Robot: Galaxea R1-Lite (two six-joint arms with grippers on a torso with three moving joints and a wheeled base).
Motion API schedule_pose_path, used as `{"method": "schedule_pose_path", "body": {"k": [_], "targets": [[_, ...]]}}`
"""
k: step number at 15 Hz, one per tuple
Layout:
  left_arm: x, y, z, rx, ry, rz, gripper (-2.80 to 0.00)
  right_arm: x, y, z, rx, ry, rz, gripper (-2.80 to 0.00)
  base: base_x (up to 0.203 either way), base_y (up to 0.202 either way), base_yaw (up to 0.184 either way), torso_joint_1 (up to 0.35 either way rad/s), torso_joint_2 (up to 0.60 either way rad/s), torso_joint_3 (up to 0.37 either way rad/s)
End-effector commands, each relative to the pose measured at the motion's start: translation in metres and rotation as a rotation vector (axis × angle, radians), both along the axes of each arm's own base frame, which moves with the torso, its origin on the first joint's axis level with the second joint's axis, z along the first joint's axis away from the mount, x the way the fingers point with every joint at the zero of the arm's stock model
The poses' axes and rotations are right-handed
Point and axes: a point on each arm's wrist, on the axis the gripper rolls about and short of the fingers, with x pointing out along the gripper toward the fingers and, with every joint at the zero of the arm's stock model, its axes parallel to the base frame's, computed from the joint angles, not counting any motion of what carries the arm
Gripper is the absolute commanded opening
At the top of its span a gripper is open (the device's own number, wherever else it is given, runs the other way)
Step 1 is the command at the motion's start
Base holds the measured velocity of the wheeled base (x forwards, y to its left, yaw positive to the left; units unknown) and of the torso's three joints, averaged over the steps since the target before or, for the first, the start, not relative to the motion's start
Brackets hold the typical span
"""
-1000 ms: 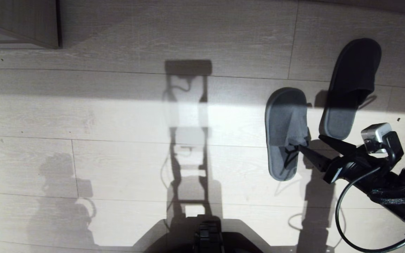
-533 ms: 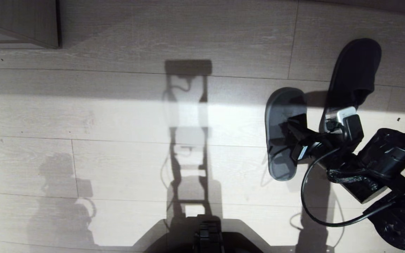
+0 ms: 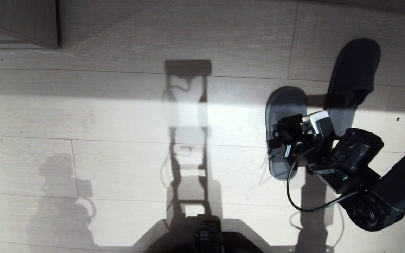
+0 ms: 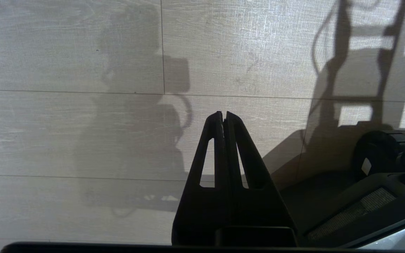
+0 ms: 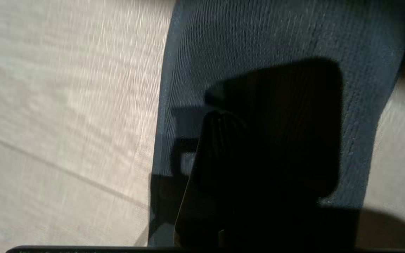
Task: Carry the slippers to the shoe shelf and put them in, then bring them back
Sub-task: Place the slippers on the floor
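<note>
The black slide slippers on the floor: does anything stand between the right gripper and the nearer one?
Nothing visible does. The right gripper is already directly over the nearer black slide slipper, at its strap, with fingers shut. The second slipper lies beside it, apart, on the pale wood-grain floor.

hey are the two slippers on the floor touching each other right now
No, in the head view a strip of bare floor separates the nearer slipper from the farther slipper.
</note>
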Motion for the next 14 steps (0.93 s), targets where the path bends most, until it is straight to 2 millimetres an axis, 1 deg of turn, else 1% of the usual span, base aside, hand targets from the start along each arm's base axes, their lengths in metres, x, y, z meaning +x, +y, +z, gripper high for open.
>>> {"method": "schedule_pose_path", "body": {"k": [1, 3, 6, 7, 10, 11, 14], "targets": [[0.0, 0.0, 0.0, 0.0, -0.001, 0.0, -2.8, 0.023, 0.001, 0.0, -0.003, -0.051, -0.016, -2.8, 0.0, 0.0, 0.0, 0.0, 0.0, 0.0], [0.0, 0.0, 0.0, 0.0, -0.001, 0.0, -2.8, 0.039, 0.003, 0.005, 0.005, -0.097, -0.024, -2.8, 0.0, 0.0, 0.0, 0.0, 0.0, 0.0], [0.0, 0.0, 0.0, 0.0, -0.001, 0.0, -2.8, 0.056, -0.004, 0.006, 0.015, -0.107, -0.097, -2.8, 0.0, 0.0, 0.0, 0.0, 0.0, 0.0], [0.0, 0.0, 0.0, 0.0, -0.001, 0.0, -2.8, 0.063, -0.007, 0.011, 0.027, -0.131, -0.143, -2.8, 0.0, 0.0, 0.0, 0.0, 0.0, 0.0], [0.0, 0.0, 0.0, 0.0, -0.001, 0.0, -2.8, 0.079, -0.022, 0.021, 0.039, -0.18, -0.196, -2.8, 0.0, 0.0, 0.0, 0.0, 0.0, 0.0], [0.0, 0.0, 0.0, 0.0, -0.001, 0.0, -2.8, 0.082, -0.029, 0.022, 0.036, -0.174, -0.212, -2.8, 0.0, 0.0, 0.0, 0.0, 0.0, 0.0], [0.0, 0.0, 0.0, 0.0, -0.001, 0.0, -2.8, 0.08, -0.044, 0.031, 0.033, -0.189, -0.238, -2.8, 0.0, 0.0, 0.0, 0.0, 0.0, 0.0]]}}
